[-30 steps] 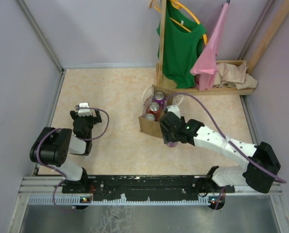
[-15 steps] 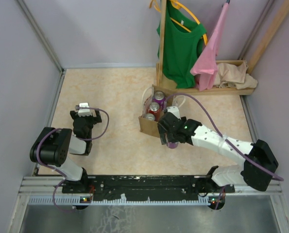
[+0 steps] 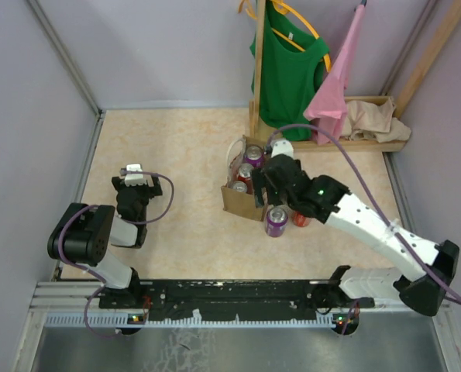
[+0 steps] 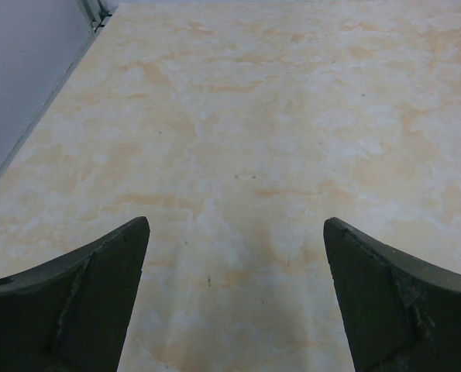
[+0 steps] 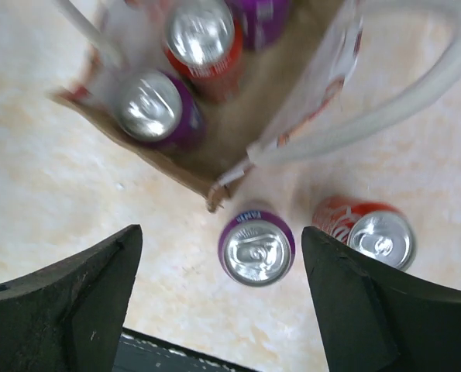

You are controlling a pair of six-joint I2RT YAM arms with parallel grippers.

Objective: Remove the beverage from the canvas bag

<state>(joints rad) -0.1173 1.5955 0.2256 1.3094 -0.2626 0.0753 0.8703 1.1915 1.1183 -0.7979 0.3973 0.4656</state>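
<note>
The tan-brown canvas bag (image 3: 236,200) stands upright mid-table with pale loop handles (image 5: 416,101). It holds a purple can (image 3: 252,155), a red can (image 3: 245,172) and a second purple can (image 3: 239,187); the right wrist view shows these inside the bag (image 5: 238,116). A purple can (image 3: 276,222) and a red can (image 3: 300,218) stand on the table at the bag's near right corner, also seen in the right wrist view (image 5: 256,249) (image 5: 371,235). My right gripper (image 3: 270,194) (image 5: 221,232) hovers open and empty above the outside purple can. My left gripper (image 3: 132,177) (image 4: 236,226) is open and empty at the left.
A wooden rack (image 3: 346,143) at the back holds a green shirt (image 3: 288,74), a pink cloth (image 3: 335,85) and a beige cloth heap (image 3: 377,120). Grey walls close in the left, back and right. The black rail (image 3: 238,291) runs along the near edge.
My right gripper has let go of the purple can, leaving it upright on the table beside the bag. It has risen and moved back toward the bag. The left arm has not moved.
</note>
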